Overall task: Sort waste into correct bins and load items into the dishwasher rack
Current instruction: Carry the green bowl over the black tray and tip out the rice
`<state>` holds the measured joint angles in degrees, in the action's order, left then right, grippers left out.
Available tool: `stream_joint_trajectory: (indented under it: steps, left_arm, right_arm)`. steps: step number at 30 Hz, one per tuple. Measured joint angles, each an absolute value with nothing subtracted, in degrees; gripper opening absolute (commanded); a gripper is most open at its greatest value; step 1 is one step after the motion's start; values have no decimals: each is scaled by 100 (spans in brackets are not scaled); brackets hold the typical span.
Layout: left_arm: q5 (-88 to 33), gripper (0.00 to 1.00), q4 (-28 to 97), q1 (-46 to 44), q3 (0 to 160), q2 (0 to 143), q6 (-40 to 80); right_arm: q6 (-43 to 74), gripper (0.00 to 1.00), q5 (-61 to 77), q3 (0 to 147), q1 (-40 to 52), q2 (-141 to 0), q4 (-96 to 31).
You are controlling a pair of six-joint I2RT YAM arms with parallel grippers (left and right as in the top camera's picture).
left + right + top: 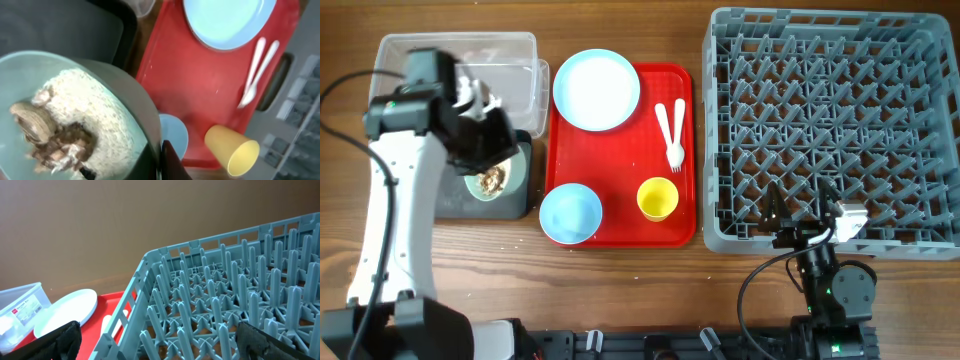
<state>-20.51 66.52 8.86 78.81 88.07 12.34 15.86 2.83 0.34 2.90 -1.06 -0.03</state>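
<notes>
A scrap-filled bowl [490, 183] is seen over the black tray [517, 207], at the left of the surface [620, 295], and the jaws of the left gripper [488, 160] appear to be closed on its rim; one dark finger [167, 159] is shown on each side of the rim in the left wrist view. The bowl is held above the tray. A heap of white rice-like crumbs [95, 107] is contained in it, with brown food scraps [57, 145] lying at one side. The clear tub [510, 58] is placed just behind the black tray and is partly covered by the left arm. Beside both bins the red tray [620, 165] is laid, and on it four things are set: the light blue plate [597, 90] at the far left corner, the white plastic fork and spoon [674, 150] lying together at the far right, the yellow cup [658, 198] standing upright at the near right, and an empty bowl [570, 213] at the near left. The grey dishwasher rack [712, 140] is positioned to the right of the red tray, and nothing is seen among its pegs. The right gripper [802, 218] is held at the rack's near edge, its jaws spread wide with nothing between them; its fingers [57, 341] are seen well apart in the right wrist view.
</notes>
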Motion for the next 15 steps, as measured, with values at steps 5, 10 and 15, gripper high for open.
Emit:
stream_joint_trajectory:
  steps: [5, 10, 15]
  left_arm:
    - [-3339, 4, 5282, 2067, 6875, 8807, 812]
    - [-4709, 4, 4147, 3055, 6191, 8875, 661]
    - [-5710, 4, 3885, 3577, 6027, 9286, 578]
  right_arm:
    - [1586, 100, 283, 34, 290, -106, -1]
    - [1586, 100, 285, 36, 290, -106, -1]
    - [1586, 100, 298, 34, 290, -106, -1]
